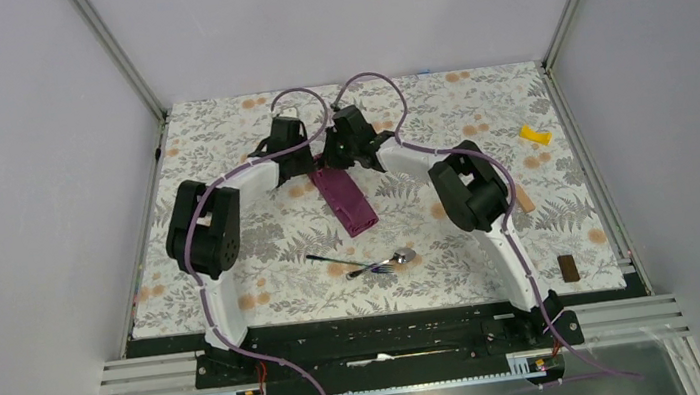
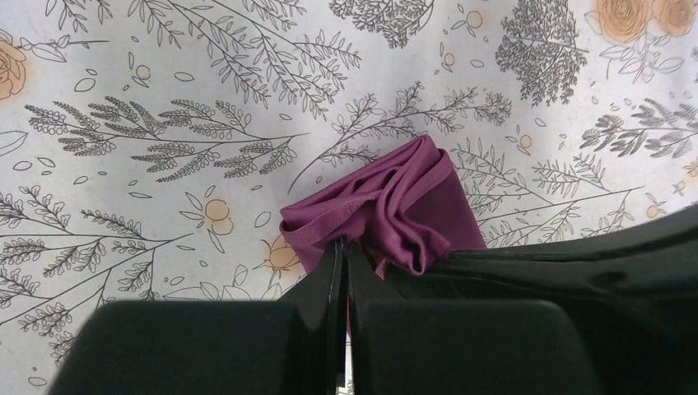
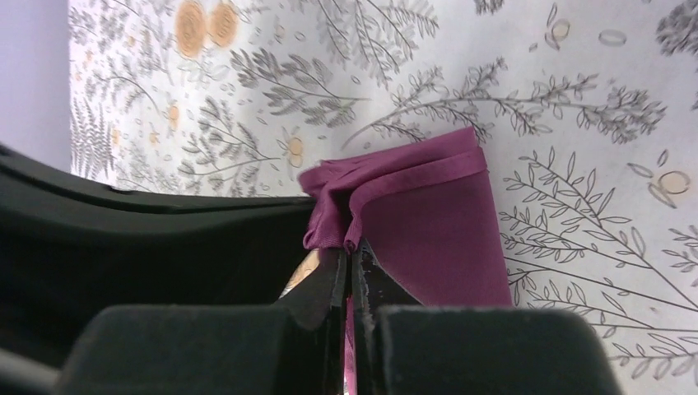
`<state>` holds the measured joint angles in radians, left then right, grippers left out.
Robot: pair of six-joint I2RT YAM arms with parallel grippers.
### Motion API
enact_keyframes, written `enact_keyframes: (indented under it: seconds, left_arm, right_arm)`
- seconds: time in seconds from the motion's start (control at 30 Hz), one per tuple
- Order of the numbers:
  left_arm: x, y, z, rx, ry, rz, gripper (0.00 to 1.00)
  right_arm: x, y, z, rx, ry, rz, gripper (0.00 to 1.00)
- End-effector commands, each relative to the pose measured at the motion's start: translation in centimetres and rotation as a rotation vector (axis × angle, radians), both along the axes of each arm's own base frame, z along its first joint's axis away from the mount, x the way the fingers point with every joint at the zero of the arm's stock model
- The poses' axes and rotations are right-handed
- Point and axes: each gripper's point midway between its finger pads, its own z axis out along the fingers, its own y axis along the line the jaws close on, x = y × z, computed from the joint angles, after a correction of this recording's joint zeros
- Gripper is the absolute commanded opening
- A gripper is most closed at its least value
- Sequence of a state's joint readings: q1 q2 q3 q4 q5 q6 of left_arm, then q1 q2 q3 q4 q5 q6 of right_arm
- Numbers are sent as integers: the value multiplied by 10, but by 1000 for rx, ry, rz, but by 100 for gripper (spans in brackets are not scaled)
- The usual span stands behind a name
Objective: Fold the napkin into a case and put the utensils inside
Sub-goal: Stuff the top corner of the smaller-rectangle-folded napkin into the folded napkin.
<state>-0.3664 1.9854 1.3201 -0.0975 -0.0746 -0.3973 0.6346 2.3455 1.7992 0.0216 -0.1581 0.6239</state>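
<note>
The dark purple napkin lies folded into a narrow oblong packet on the floral tablecloth, slanting from far left to near right. Both grippers meet at its far end. My left gripper is shut on a bunched fold of the napkin. My right gripper is shut on the folded top edge of the napkin. The silver spoon and the thin bluish utensil lie crossed on the cloth nearer the arm bases, apart from the napkin.
A small yellow piece lies at the far right. A small brown block sits near the right front edge. A tan piece shows beside the right arm. The tablecloth ends at grey walls on three sides.
</note>
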Motion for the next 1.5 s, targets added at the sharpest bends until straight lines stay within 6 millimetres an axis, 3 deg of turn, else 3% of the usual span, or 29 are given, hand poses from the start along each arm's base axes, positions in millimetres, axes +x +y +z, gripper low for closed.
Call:
enact_keyframes:
  seconds: [0.0, 0.17, 0.3, 0.43, 0.6, 1.0, 1.47]
  left_arm:
    - [8, -9, 35, -152, -75, -11, 0]
    - [9, -9, 35, -190, -71, -7, 0]
    - [7, -8, 29, -187, -55, -1, 0]
    - [6, -5, 26, -186, -48, 5, 0]
    - [6, -3, 27, -188, -46, 9, 0]
    - [6, 0, 26, -197, -43, 12, 0]
    - [8, -2, 29, -218, -49, 10, 0]
  right_arm:
    - [2, 9, -6, 48, 16, 11, 0]
    - [1, 10, -4, 38, 7, 58, 2]
    - [-1, 7, 14, 38, -25, 82, 22]
    - [-1, 0, 39, 52, -68, 95, 32]
    - [0, -1, 52, 48, -112, 128, 41]
    - [8, 8, 47, 55, -106, 144, 40]
    - [8, 15, 26, 29, -69, 145, 36]
